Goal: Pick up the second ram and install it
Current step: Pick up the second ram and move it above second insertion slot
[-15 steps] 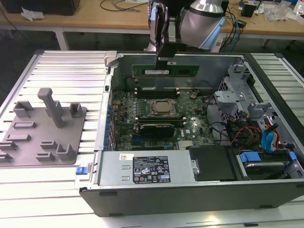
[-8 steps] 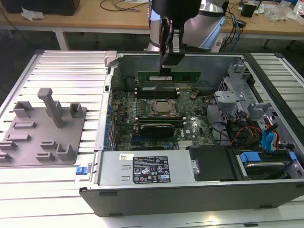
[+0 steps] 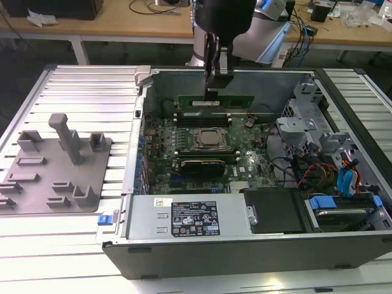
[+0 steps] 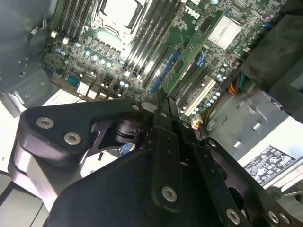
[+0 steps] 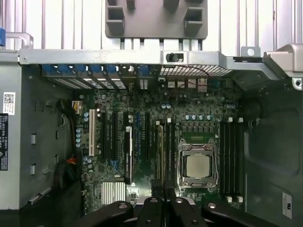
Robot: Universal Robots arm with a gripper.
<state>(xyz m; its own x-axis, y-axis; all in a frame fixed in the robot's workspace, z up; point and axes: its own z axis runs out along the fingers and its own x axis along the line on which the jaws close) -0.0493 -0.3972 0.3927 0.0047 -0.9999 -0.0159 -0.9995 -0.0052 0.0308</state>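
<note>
In the exterior view my gripper (image 3: 215, 90) reaches down into the open computer case and is shut on the second ram (image 3: 239, 99), a long green stick with a white sticker. The stick stands on edge over the memory slots on the far side of the square metal CPU socket (image 3: 211, 139). Whether it sits in a slot I cannot tell. In the first wrist view the ram (image 5: 160, 151) shows edge-on beyond my gripper (image 5: 163, 187), beside the socket (image 5: 197, 165). The second wrist view shows the stick's green face (image 4: 196, 45) running away from the gripper (image 4: 163, 101).
A black oblong labelled module (image 3: 199, 164) lies on the socket's near side. The power supply (image 3: 190, 217) fills the case front. A drive cage with coloured cables (image 3: 331, 165) is at the exterior view's right. A grey fixture tray (image 3: 55, 165) lies outside the case at its left.
</note>
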